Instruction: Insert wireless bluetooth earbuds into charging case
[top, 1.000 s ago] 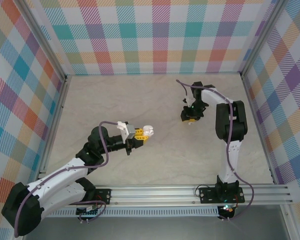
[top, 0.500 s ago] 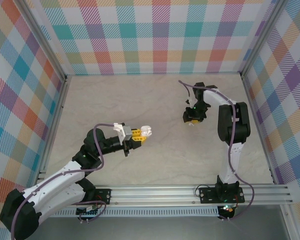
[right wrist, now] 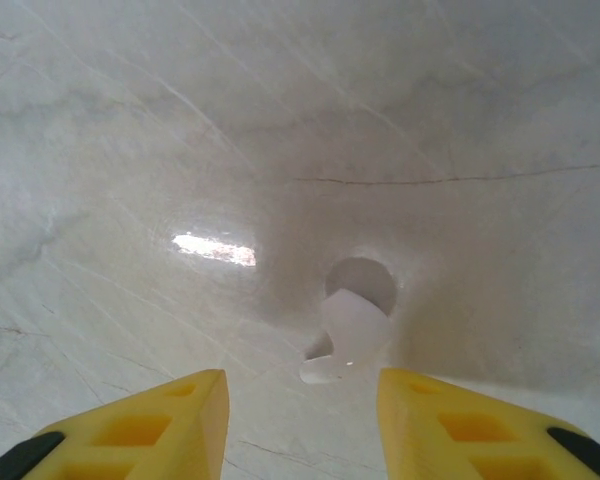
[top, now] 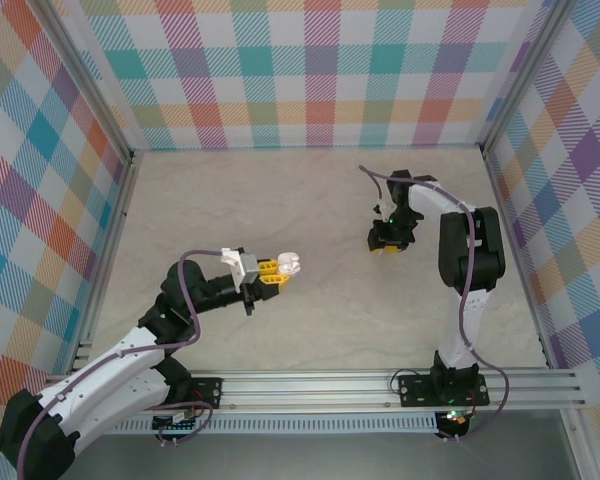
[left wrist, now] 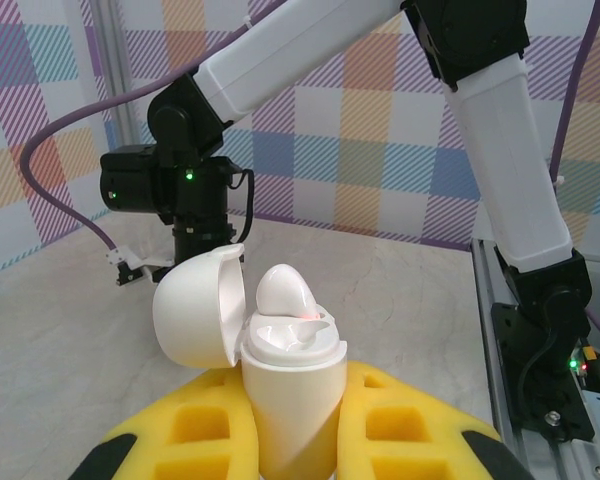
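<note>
While your left gripper clamps the open case, one white earbud sits in its top, lid tipped aside. Your right gripper hangs spread above the table, and another white earbud lies there between its fingers.

A white earbud lies on the marble table before the right hand (fingers apart).

There are two white earbuds, one earbud mid-frame in the left wrist view, one earbud low-centre in the right, and one charging case.
</note>
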Robot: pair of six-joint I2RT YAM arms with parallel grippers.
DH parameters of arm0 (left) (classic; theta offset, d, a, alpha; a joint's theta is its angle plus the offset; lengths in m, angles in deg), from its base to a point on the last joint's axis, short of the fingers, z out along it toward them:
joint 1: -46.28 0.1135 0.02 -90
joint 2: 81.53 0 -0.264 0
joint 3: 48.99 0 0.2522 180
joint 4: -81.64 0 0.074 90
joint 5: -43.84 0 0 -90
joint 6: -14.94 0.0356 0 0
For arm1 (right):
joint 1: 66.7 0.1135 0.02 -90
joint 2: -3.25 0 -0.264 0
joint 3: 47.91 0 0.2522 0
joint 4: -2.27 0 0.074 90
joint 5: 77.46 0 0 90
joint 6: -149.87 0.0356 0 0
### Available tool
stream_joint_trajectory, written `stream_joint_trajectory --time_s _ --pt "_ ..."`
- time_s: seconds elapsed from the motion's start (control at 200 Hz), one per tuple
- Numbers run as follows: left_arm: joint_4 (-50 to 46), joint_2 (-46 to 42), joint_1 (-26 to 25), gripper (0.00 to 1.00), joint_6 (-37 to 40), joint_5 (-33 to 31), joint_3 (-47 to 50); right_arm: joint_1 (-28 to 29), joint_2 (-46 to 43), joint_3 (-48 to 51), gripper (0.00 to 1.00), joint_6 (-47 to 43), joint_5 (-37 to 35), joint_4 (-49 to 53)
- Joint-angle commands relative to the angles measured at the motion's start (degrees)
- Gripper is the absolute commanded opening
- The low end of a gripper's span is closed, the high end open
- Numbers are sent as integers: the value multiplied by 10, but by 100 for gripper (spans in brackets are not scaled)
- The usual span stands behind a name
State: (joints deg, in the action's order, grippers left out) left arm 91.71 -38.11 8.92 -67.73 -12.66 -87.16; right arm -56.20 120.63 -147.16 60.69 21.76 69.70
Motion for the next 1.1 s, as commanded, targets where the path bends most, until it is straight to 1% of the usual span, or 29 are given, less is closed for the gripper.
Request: stream_joint_trajectory --time_s 0.0,0.16,0.285,0.44,0.68,0.8,1.0,1.1 --pt "-1 -14 -1 0 -8 3 7 -2 -16 -12 39 30 -11 13" --pt "-4 -18 -2 0 -7 1 7 -2 -20 -6 32 68 -10 3" --pt "-3 -16 -3 0 -7 2 7 -2 -17 -4 29 83 -14 -6" --pt "-7 -18 -3 0 -5 3 7 -2 -5 -11 25 85 -17 -3" --pt "-7 -18 -3 0 -5 2 9 -2 16 -29 17 82 -22 12" --pt "-7 -15 -3 0 -4 3 8 -2 17 -31 17 82 -22 14" --pt "-7 -14 -3 0 -4 3 8 -2 21 -31 24 84 -28 16" --pt "-9 -13 -3 0 -4 3 8 -2 25 -32 24 85 -26 16"
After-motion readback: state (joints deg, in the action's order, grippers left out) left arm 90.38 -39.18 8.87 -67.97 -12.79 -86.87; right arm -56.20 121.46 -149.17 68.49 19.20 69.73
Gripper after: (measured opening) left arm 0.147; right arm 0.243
